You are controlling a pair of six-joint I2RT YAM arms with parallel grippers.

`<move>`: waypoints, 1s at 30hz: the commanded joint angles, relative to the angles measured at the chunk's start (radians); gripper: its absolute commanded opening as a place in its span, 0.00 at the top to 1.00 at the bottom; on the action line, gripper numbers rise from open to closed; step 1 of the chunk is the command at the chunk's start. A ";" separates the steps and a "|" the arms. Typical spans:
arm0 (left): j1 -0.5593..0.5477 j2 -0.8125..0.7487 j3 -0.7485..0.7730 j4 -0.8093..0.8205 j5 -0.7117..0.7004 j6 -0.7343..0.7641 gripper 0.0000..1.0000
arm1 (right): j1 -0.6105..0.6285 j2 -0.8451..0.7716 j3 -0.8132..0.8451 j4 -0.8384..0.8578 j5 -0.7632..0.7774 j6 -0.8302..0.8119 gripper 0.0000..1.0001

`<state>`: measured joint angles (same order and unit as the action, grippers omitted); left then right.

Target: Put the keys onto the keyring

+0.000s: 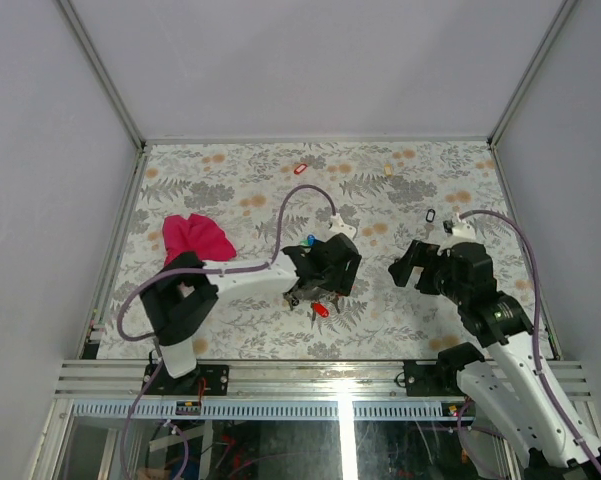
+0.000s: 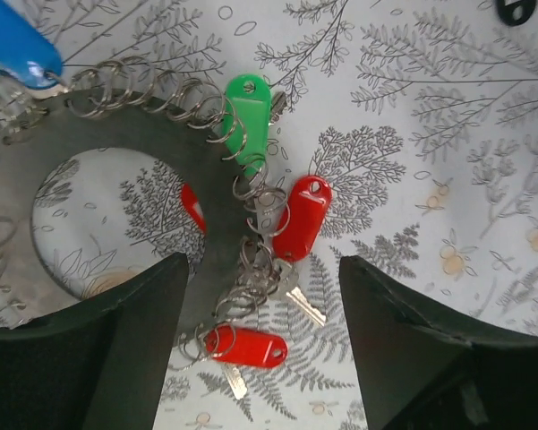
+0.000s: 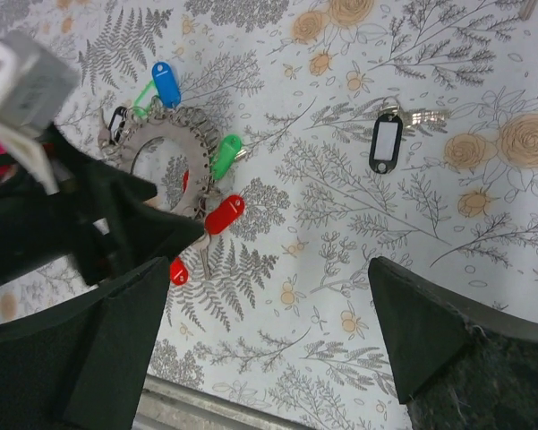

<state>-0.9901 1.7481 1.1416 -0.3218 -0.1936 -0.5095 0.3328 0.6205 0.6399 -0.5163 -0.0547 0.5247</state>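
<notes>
Keyring (image 2: 161, 134) lies flat on the flower-patterned surface (image 1: 230, 180), near the middle and toward the front edge, directly under the left hand (image 2: 261, 264). Its outer edge is fringed with small wire loops. Hanging from the loops on the side nearest the camera are a green-tagged key (image 2: 248, 112), a red-tagged key (image 2: 302, 218) and a second red-tagged key (image 2: 248, 346). A blue tag (image 2: 13, 40) shows at the far side of the ring.

The left hand has its two fingers (image 2: 134, 358) apart, one on each side of the ring's fringed rim. The rim and the red tags sit in the gap, with bare surface showing beside the other finger.

The right hand (image 3: 269, 264) hovers to the right of the ring, its fingers spread wide with only bare surface between them.

A black-tagged key (image 3: 387, 141) lies loose beyond the right hand. Near the far edge lie a loose red-tagged key (image 1: 300, 168) and a cream-tagged key (image 1: 388, 170), well apart from the ring. A pink cloth (image 1: 195, 238) is bunched at the left.
</notes>
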 commanded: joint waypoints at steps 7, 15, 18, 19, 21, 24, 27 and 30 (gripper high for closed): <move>-0.011 0.149 0.129 -0.054 -0.154 0.039 0.32 | -0.004 -0.061 0.013 -0.071 -0.065 0.030 0.03; -0.012 0.180 0.122 -0.035 -0.122 0.041 0.37 | -0.004 -0.041 0.022 -0.066 -0.087 0.020 0.04; -0.010 0.174 0.096 -0.025 -0.106 0.049 0.40 | -0.003 -0.038 0.020 -0.065 -0.093 0.018 0.04; -0.011 0.174 0.090 -0.024 -0.100 0.052 0.41 | -0.003 -0.037 0.017 -0.065 -0.095 0.018 0.04; -0.011 0.172 0.078 -0.023 -0.096 0.055 0.41 | -0.003 -0.036 0.016 -0.063 -0.101 0.018 0.04; -0.011 0.164 0.061 -0.024 -0.097 0.058 0.41 | -0.003 -0.034 0.011 -0.056 -0.110 0.022 0.04; -0.009 0.152 0.040 -0.022 -0.085 0.057 0.41 | -0.004 -0.032 0.011 -0.055 -0.114 0.022 0.04; -0.010 0.130 0.009 -0.001 -0.068 0.056 0.40 | -0.003 -0.028 0.010 -0.054 -0.115 0.019 0.04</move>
<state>-1.0023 1.9038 1.1965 -0.3428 -0.2752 -0.4664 0.3328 0.5858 0.6399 -0.5934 -0.1421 0.5468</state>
